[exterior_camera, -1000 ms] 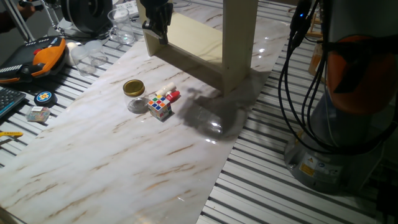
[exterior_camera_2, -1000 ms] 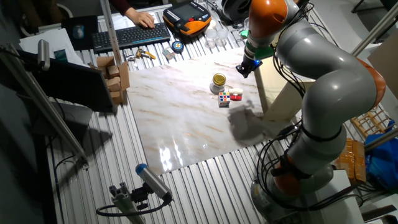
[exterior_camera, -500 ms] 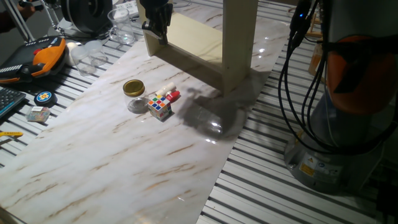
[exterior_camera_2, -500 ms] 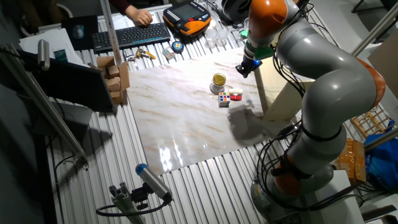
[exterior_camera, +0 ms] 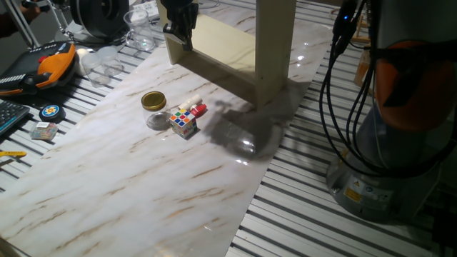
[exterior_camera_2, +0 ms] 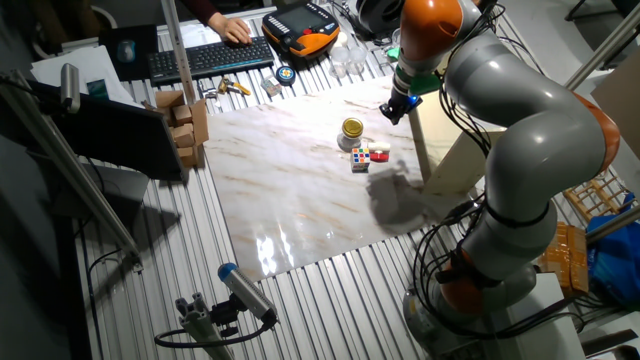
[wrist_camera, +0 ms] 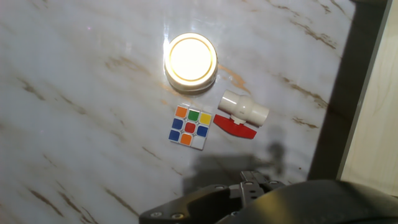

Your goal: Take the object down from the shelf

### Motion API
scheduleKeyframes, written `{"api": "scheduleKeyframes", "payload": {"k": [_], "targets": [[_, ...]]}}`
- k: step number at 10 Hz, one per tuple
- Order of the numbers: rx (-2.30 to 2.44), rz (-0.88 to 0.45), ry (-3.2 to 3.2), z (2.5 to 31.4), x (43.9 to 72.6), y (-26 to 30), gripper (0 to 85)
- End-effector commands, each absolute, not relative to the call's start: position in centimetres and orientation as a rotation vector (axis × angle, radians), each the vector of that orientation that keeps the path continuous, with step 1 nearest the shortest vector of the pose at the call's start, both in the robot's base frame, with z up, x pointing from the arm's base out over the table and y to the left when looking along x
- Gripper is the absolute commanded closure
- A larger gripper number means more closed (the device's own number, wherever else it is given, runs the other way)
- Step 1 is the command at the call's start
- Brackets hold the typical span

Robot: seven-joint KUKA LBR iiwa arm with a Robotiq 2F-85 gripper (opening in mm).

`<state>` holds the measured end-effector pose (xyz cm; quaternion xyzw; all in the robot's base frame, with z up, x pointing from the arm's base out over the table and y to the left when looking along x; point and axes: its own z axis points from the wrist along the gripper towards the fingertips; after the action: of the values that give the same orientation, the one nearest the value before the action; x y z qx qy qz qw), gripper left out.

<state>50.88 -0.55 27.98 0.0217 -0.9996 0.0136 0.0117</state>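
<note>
The cream shelf (exterior_camera: 275, 43) stands at the far side of the marble board, and its top is cut off by the frame. It appears again as a pale upright panel (exterior_camera_2: 450, 150) and along the right edge of the hand view (wrist_camera: 373, 93). My gripper (exterior_camera: 180, 39) hangs high beside the shelf's left panel, also seen under the orange wrist (exterior_camera_2: 392, 112). Its fingers are shut on nothing. Directly below it on the board lie a gold-lidded jar (wrist_camera: 191, 59), a colour cube (wrist_camera: 190, 126) and a white pipe valve with a red handle (wrist_camera: 244, 110). No object on a shelf board is in view.
The jar (exterior_camera: 153, 102), cube (exterior_camera: 183, 121) and valve (exterior_camera: 195, 108) cluster mid-board, left of the shelf. An orange pendant (exterior_camera: 50, 64), clear plastic cups (exterior_camera: 139, 32) and a keyboard (exterior_camera_2: 205, 58) lie beyond the board's far edge. The arm's base (exterior_camera_2: 470, 290) and cables (exterior_camera: 343, 107) stand beside the shelf.
</note>
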Motion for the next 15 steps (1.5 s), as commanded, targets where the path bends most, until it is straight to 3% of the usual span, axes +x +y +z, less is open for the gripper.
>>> {"api": "scheduleKeyframes", "payload": {"k": [1,15], "targets": [[0.067,0.040,-3.116,27.96,50.92,-0.59,85.0],[0.070,0.050,-3.120,27.86,50.79,-0.67,85.0]]}}
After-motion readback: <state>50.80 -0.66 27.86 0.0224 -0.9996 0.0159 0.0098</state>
